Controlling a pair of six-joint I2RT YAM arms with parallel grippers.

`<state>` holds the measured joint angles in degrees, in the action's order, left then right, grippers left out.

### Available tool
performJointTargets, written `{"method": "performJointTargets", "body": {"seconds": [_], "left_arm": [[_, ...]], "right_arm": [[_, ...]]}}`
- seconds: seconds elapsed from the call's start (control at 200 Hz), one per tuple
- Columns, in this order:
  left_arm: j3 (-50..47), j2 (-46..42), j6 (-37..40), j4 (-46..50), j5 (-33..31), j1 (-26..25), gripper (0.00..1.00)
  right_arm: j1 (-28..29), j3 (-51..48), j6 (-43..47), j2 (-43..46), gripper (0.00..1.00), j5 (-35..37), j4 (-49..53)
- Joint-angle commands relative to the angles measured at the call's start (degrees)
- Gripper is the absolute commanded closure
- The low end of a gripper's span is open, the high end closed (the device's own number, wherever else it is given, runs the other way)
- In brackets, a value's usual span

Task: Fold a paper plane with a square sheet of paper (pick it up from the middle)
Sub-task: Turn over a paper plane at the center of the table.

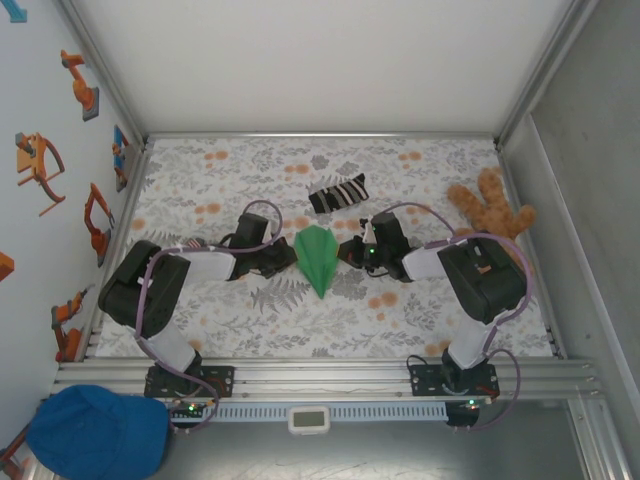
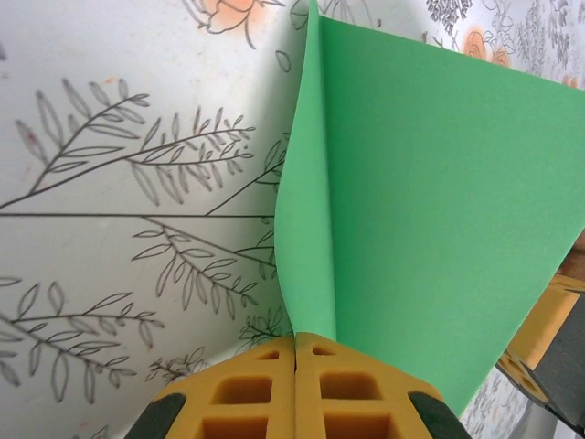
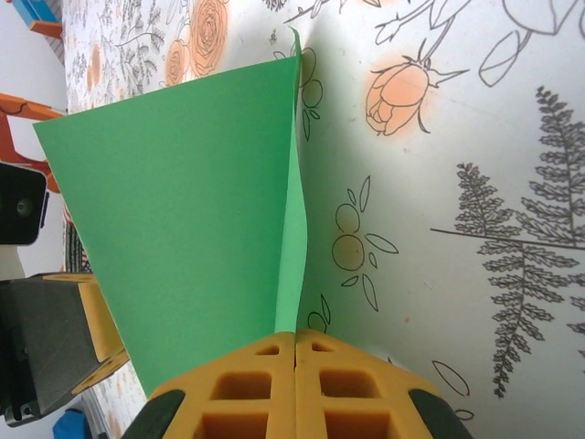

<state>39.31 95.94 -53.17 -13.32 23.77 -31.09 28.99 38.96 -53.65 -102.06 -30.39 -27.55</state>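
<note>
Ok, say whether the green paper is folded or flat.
Folded: the green paper has a pointed dart outline, with a flap raised along a crease.

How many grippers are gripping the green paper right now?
2. The left gripper pinches the green paper from its left side, the right gripper from its right; both are shut on it.
</note>
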Motion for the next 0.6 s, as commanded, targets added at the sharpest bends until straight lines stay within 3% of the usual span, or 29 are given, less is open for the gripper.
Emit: {"method": "performJointTargets", "body": {"seconds": [0.0, 0.275, 0.471, 0.591], "left_arm": [[-1.2, -1.4, 1.1, -0.5, -0.1, 0.4, 1.00], [-1.1, 0.3, 0.9, -1.4, 0.6, 0.4, 1.00], [0.2, 1.0, 0.6, -2.0, 1.8, 0.2, 1.00], [1.6, 0.6, 0.3, -1.8, 2.5, -0.2, 1.00]], "right_arm": [[-0.4, -0.8, -0.1, 1.5, 1.00, 1.3, -0.8], [-0.4, -0.3, 0.0, 0.4, 1.00, 1.9, 0.5], [-0.4, 3.9, 3.4, 3.0, 1.00, 2.3, 10.7], [-0.3, 5.4, 6.8, 7.8, 0.81, 4.7, 17.3]]}}
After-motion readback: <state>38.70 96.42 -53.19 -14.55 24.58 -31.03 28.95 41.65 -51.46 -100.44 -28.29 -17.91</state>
